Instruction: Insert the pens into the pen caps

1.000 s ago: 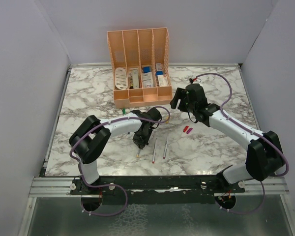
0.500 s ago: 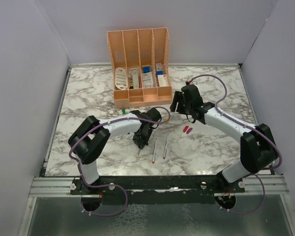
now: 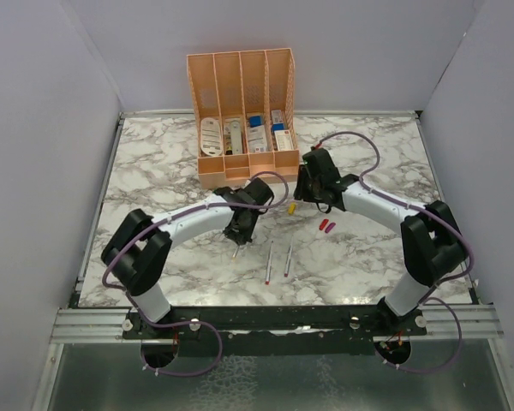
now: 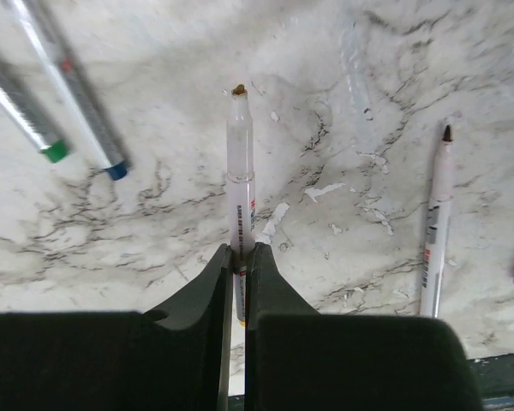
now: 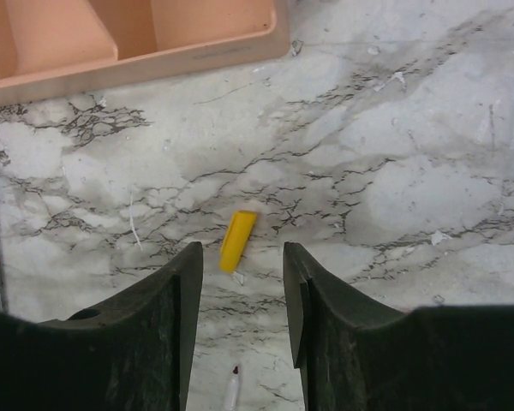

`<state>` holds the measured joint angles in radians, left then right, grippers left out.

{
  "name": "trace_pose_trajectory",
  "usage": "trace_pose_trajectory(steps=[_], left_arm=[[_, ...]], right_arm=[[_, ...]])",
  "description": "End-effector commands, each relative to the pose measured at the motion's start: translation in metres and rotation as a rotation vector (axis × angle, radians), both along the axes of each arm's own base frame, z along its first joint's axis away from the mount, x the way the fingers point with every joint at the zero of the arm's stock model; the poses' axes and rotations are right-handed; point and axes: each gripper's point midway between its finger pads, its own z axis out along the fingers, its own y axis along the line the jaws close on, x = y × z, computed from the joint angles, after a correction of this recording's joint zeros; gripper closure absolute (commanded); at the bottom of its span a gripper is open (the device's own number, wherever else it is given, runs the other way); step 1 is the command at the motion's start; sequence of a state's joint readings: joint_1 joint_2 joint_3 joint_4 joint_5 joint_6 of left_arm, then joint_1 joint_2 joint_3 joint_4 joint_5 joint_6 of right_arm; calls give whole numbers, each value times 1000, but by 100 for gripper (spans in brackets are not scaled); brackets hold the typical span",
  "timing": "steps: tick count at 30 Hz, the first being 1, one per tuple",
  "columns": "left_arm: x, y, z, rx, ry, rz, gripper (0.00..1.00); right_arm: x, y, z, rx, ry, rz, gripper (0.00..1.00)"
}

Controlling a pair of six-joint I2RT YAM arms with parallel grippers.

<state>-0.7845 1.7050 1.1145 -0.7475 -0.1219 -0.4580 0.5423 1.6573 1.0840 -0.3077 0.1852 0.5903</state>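
From overhead, your left gripper [image 3: 238,233] sits mid-table, just near of the peach organiser [image 3: 242,175], with a pen [image 3: 233,250] poking out toward the near edge. Your right gripper [image 3: 303,188] hangs to its right, close to the yellow cap [image 3: 291,207]. The red and magenta caps [image 3: 325,225] lie together further right, and two loose pens [image 3: 277,260] lie side by side nearer the bases.

On the left wrist, the left gripper [image 4: 238,257] is clamped on the pen [image 4: 240,171] partway along its barrel, leaving the tip sticking out over the marble [image 4: 351,103]. A green-tipped pen [image 4: 26,107] and a blue-tipped pen [image 4: 81,107] lie to the left. Expect the pen to be light, stiff and slick; held this way, it may pivot between the pads when you push.

On the right wrist, the right gripper [image 5: 242,257] is part open and holds nothing. The yellow cap [image 5: 238,241] lies flat between the fingers, though you cannot judge their height above it. Expect it to be tiny, light and smooth, so likely to skid. Pinch it across its middle and leave its mouth free.
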Motion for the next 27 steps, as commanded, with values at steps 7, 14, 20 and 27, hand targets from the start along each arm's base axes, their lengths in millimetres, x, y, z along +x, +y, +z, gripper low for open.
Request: trace_pose_trajectory(steps=[7,14,20,27], left_arm=[[44,1,101,-144,-344,92,100],[46,8,113,-184,-393,126,100],[48,5,132,-293,-472,141,100],[50,16,142,-344,-521,176,100]], right_arm=[[-2,29,-29,-13,75,62,54],[-5,33,-44,-34,114,56,54],[-5,32,-56,-55,148,27,56],[-8,34,-68,-86,184,21,61]])
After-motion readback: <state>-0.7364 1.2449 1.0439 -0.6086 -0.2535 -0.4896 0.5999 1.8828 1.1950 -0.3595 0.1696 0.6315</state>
